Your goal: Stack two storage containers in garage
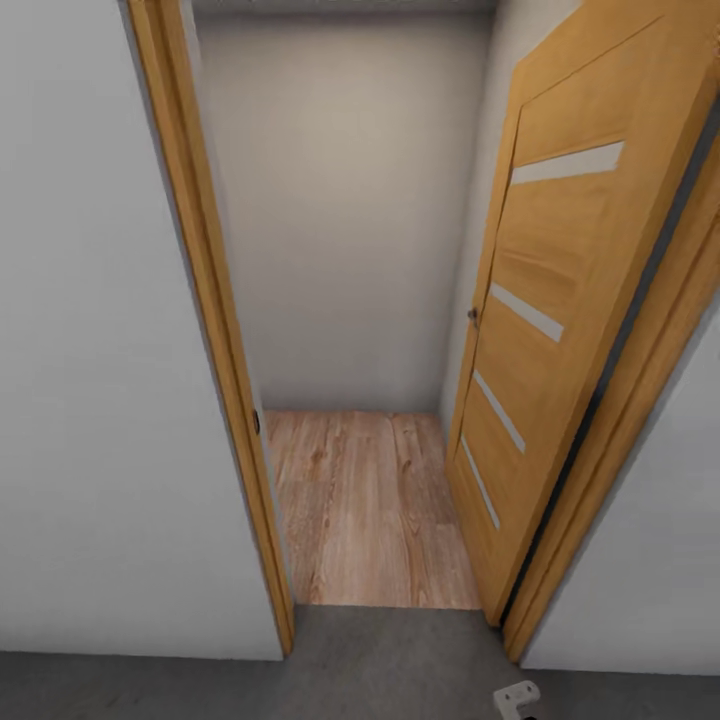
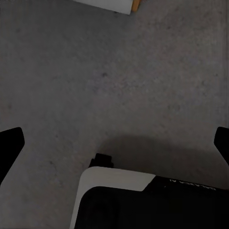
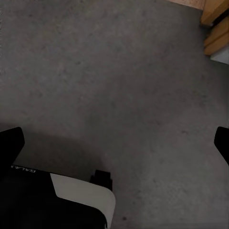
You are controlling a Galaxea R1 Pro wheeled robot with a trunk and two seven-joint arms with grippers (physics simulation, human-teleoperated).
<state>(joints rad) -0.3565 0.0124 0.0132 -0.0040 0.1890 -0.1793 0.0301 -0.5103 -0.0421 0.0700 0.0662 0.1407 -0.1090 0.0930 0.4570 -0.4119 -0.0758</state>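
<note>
The two storage containers are out of view. I face an open doorway (image 1: 350,300) from the dark grey concrete floor (image 1: 350,660). Beyond the threshold lies light wood-plank flooring (image 1: 365,510) ending at a plain beige wall. My left gripper (image 2: 114,143) hangs open over the concrete, its dark fingertips (image 2: 9,145) far apart with nothing between them. Over the same speckled concrete (image 3: 119,86), my right gripper (image 3: 117,143) is also open and empty.
An orange-brown wooden door (image 1: 560,300) with frosted strips stands swung open at the right of the passage. The wooden frame post (image 1: 215,330) and a white wall (image 1: 90,400) bound the left side. My white-and-black base (image 2: 114,200) lies under both wrists.
</note>
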